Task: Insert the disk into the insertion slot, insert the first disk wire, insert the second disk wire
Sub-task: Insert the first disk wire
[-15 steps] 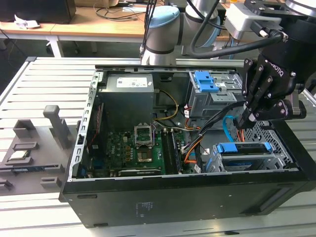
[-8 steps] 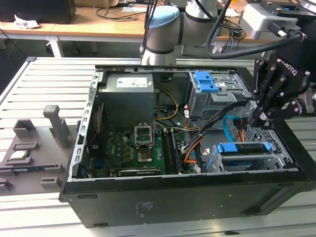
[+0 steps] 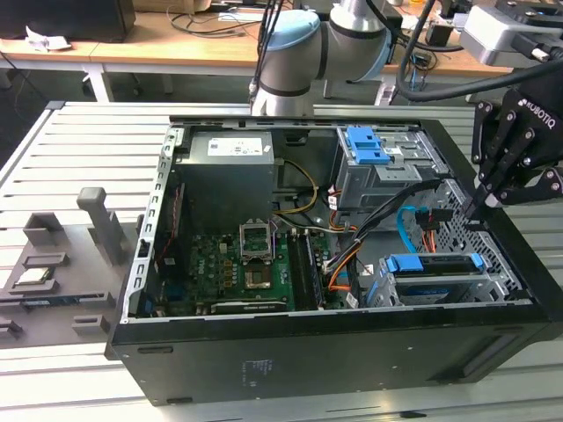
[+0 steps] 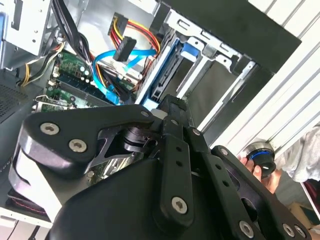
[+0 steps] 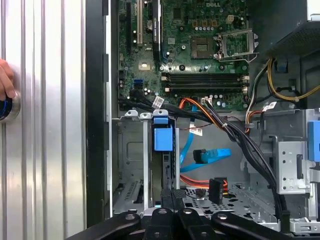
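Note:
The disk, silver in a bright blue carrier, sits inside the insertion slot, the low perforated grey cage at the case's front right; it is seen edge-on in the first wrist view. My gripper hangs just above the cage's far end with its fingers together and nothing between them, right over the disk's end. The first disk wire, orange and red with a black plug, lies loose beside the disk. The second disk wire, light blue, loops free near it.
A taller grey cage with a blue latch stands behind the slot. Thick black cables cross between the cages. The motherboard fills the case's left half. A person's hand rests on a round button outside the case.

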`<action>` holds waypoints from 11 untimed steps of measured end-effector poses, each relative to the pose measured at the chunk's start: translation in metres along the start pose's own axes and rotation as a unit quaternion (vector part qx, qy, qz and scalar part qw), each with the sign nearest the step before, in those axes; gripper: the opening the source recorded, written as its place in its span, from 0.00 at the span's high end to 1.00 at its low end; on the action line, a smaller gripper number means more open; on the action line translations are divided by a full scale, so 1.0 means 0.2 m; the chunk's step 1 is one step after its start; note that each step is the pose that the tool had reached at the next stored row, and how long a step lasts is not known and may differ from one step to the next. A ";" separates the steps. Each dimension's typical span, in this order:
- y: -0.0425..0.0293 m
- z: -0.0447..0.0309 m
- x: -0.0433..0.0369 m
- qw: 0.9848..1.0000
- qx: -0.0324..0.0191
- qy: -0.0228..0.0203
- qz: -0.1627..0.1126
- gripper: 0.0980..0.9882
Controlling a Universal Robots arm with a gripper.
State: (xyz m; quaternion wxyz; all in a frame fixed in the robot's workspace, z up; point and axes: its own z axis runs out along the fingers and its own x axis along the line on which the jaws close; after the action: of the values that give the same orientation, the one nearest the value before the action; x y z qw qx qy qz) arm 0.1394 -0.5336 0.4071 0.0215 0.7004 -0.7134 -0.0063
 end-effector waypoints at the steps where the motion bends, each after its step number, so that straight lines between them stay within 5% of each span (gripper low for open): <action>1: -0.012 0.006 -0.016 1.000 0.000 0.003 0.000 0.99; 11: -0.064 0.023 -0.065 1.000 0.000 0.012 0.001 0.99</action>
State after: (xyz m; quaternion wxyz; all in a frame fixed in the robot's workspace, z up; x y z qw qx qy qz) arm 0.1522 -0.5210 0.4018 0.0297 0.7000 -0.7135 0.0021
